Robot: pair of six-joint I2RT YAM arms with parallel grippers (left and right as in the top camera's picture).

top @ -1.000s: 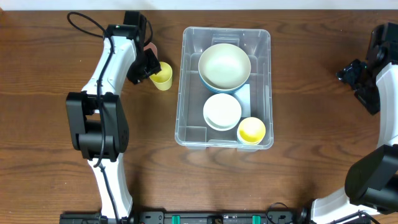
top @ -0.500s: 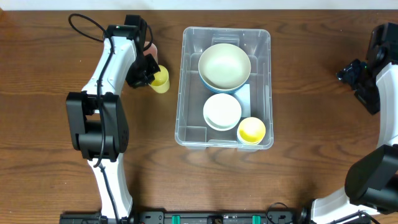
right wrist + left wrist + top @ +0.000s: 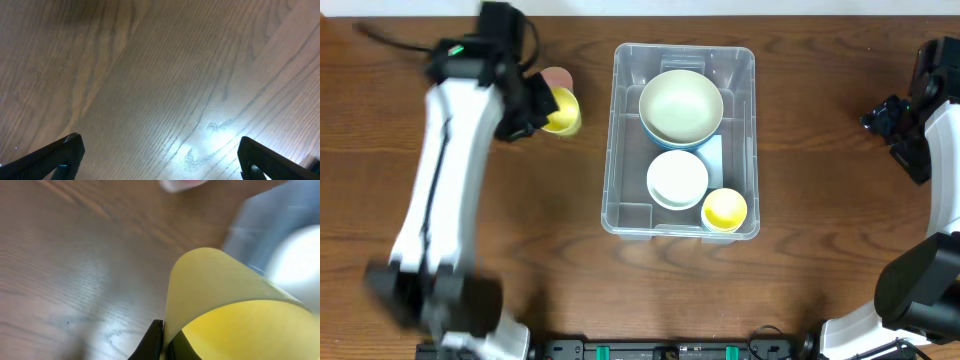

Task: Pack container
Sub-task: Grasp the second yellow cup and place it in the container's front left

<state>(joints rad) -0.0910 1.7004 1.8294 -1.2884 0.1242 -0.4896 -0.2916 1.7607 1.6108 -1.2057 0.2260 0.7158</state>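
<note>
Hard to read in the overhead view: left arm (image 3: 435, 190) smeared along its whole length, joints not separable, lower part lost in blur at the near edge. Clearer at its far end: left gripper (image 3: 536, 110), reaching to the far left part of the brown wooden table (image 3: 800, 290), clamped on a small yellow plastic cup (image 3: 563, 110). Confirmed by the left wrist view: thin cup wall pinched between two dark fingers (image 3: 150, 345) at the bottom edge, one outside the wall, one inside the mouth; rest of the gripper out of frame, cup cut off at the lower edge. Cup hanging clear of the table. Just behind the cup, a round pink object (image 3: 558, 76), half hidden, kind not determinable; in the wrist view only a pale blur at the top edge. Right of the cup and apart from it, at table centre: large clear plastic rectangular container (image 3: 616, 150), upright, open-topped; in the wrist view merely a bluish haze at upper right. Inside, legible from overhead only: large cream bowl (image 3: 681, 103) nested in a blue bowl (image 3: 653, 133) showing just a sliver of rim, at the far end; small white bowl (image 3: 678, 177) in the middle; second yellow cup (image 3: 724, 210) in the near right corner; pale label (image 3: 713, 152) on the base, mostly covered. Right arm (image 3: 945, 180) at the right table edge, partly out of frame, well apart from the container, right gripper (image 3: 882, 118) pointing almost straight down. Right wrist view: two dark fingertips (image 3: 67, 152) in the lower corners, spread wide, bare wood grain between them, nothing held.
</note>
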